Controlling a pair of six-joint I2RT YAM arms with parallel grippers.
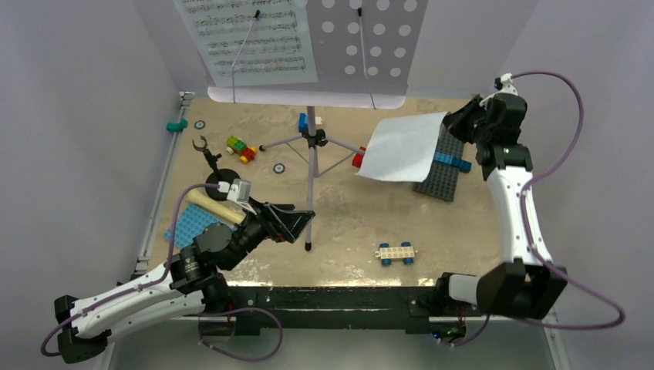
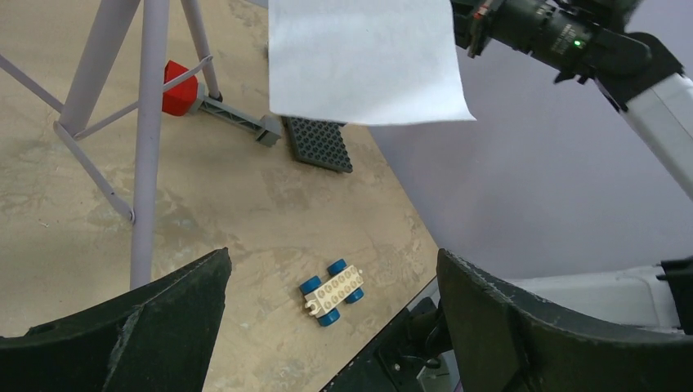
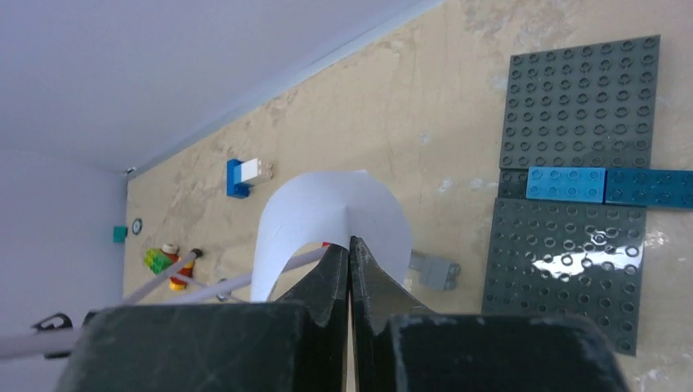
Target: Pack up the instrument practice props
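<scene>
The left fingers [image 2: 163, 318] are spread wide with nothing between them, high over the worktop [image 2: 245, 212]. Well past their tips sits a small white brick car [image 2: 333, 292] on blue wheels. One thin tripod leg of the lilac music stand [image 2: 145, 122] comes down to the worktop close on their left side. Behind these fingers, by the wrist, the cream-yellow toy microphone [image 1: 210, 205] lies on its side, partly over a blue baseplate [image 1: 183, 230]. Just beyond it stands the black mic stand [image 1: 216, 166] on its round base; whether microphone and base touch is hard to make out from above.

Farther off, the right fingers [image 3: 327, 286] are pressed together on one edge of a white sheet [image 3: 327, 204], pinching it clear of the worktop so that it curls away from their tips. Below these fingers, to their right side, lie the grey baseplates [image 3: 572, 106], with blue bricks [image 3: 605, 184] across the seam between them. Under the hanging sheet a red brick [image 2: 176, 86] joins a grey bar [image 2: 245, 121], close to another tripod leg. Beyond the sheet's far edge stands a blue and white brick [image 3: 245, 175], and left of that a cluster of green, yellow and red bricks [image 1: 241, 148].

Farthest from both pairs of fingers, the stand's perforated desk carries the sheet-music pages [image 1: 254, 38] on its left half, under a thin retaining wire
</scene>
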